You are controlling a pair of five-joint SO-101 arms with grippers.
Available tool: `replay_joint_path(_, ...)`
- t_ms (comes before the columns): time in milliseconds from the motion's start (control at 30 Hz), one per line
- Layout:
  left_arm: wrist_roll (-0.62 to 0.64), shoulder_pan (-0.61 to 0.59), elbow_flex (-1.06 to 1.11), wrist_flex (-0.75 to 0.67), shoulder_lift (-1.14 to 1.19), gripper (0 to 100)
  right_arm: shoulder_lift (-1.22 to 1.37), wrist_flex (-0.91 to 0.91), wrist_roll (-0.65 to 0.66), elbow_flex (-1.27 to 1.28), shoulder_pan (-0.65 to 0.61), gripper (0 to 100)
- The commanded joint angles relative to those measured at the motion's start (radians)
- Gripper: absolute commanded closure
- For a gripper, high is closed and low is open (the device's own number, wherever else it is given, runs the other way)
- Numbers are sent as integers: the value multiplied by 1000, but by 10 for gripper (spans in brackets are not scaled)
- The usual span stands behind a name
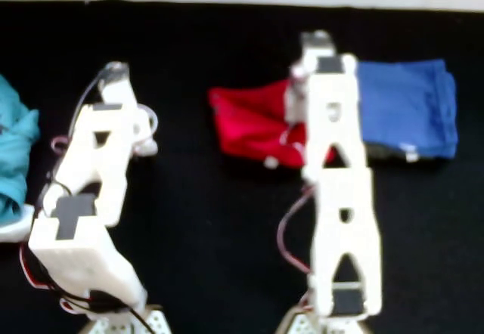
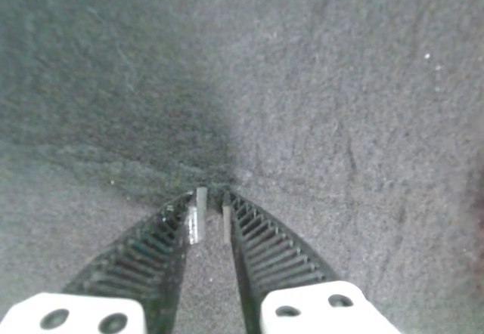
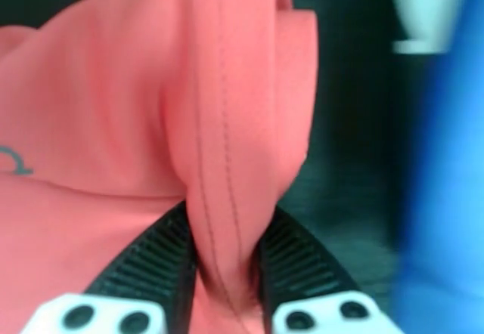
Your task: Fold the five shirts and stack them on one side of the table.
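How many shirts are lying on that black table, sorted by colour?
red shirt: 1
blue shirt: 1
teal shirt: 1
Total: 3 shirts plainly visible

A: Where are the shirts on the table [image 1: 189, 213]?
B: The first shirt [image 1: 13, 153] lies at the left edge. The middle shirt [image 1: 249, 126] lies toward the back, and the third shirt [image 1: 408, 107] is just right of it, not touching it.
A: And the grippers?
B: The left gripper [image 2: 212, 202] is over bare table between the first two. The right gripper [image 3: 225, 217] holds a fold at the middle shirt's right side.
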Motion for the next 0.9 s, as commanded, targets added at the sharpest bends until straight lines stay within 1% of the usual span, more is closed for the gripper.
replay_joint_path(0, -6, 8, -19, -40, 7, 940, -194, 16, 49, 16, 42, 994)
replay_joint_path(267, -6, 8, -21, -40, 7, 940, -733, 13, 189, 427, 45, 994)
replay_joint_path(367, -6, 8, -21, -40, 7, 940, -849, 10, 224, 493, 85, 994)
replay_joint_path(433, -6, 8, -21, -40, 7, 940, -894, 10, 250, 495, 142, 994)
replay_joint_path(533, -6, 8, -21, -40, 7, 940, -909, 8, 279, 490, 239, 994)
replay_joint_path(667, -6, 8, -21, -40, 7, 940, -886, 5, 287, 496, 360, 993)
replay_joint_path(800, -6, 8, -21, -40, 7, 940, -745, -88, 288, 499, 453, 993)
replay_joint_path(867, -6, 8, -21, -40, 7, 940, -634, -136, 319, 490, 478, 993)
